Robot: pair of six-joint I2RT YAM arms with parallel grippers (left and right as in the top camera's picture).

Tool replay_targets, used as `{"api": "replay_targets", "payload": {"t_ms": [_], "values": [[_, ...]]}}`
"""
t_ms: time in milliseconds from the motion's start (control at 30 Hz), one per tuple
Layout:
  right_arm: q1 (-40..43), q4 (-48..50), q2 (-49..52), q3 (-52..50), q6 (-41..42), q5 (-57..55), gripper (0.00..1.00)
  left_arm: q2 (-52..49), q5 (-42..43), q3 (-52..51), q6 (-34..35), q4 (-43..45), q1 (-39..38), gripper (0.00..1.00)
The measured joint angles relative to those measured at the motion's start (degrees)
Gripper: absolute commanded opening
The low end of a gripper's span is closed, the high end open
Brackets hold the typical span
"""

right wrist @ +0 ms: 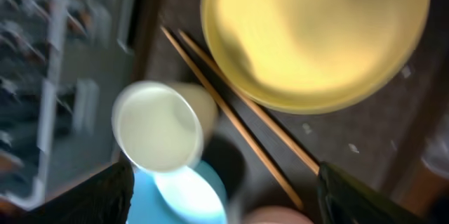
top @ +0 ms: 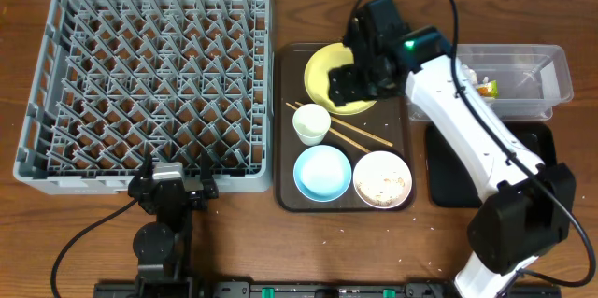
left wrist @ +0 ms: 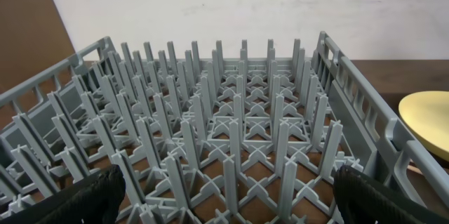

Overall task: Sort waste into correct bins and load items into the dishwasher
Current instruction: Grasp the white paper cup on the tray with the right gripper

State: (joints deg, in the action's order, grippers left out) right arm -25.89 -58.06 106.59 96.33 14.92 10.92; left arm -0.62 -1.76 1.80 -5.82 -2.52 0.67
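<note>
The right gripper point(top: 350, 80) hangs over the yellow plate point(top: 322, 74) at the back of the brown tray point(top: 288, 163), fingers spread wide with nothing between them (its wrist view is blurred). On the same tray lie the chopsticks point(top: 360, 133), white cup point(top: 311, 123), light blue bowl point(top: 322, 172) and scrap-flecked white bowl point(top: 381, 178). The wrapper point(top: 486, 88) sits in the clear container point(top: 533, 60). The left gripper point(left wrist: 224, 199), likewise spread and empty, faces the grey dish rack point(top: 140, 83).

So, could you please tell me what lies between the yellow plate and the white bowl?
The pair of wooden chopsticks lies slantwise between the yellow plate and the white bowl; the overhead view shows it most clearly.
</note>
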Motion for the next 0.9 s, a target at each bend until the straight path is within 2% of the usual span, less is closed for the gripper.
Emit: {"api": "replay_targets", "payload": {"t_ms": [267, 400, 700, 900], "values": [[-2.01, 0.96, 1.25, -0.07, 6.10, -2.05, 0.77, 0.00, 0.00, -0.02, 0.00, 0.00, 0.00, 0.95], [-3.17, 3.04, 2.40, -1.81, 8.79, -2.69, 0.73, 0.00, -0.02, 0.00, -0.02, 0.00, 0.00, 0.95], [-5.40, 8.81, 3.93, -9.38, 12.94, -3.06, 0.56, 0.00, 0.00, -0.02, 0.00, 0.00, 0.00, 0.95], [-5.92, 11.96, 6.14, -12.20, 14.99, -2.99, 0.39, 0.00, 0.00, -0.02, -0.02, 0.00, 0.00, 0.95]]}}
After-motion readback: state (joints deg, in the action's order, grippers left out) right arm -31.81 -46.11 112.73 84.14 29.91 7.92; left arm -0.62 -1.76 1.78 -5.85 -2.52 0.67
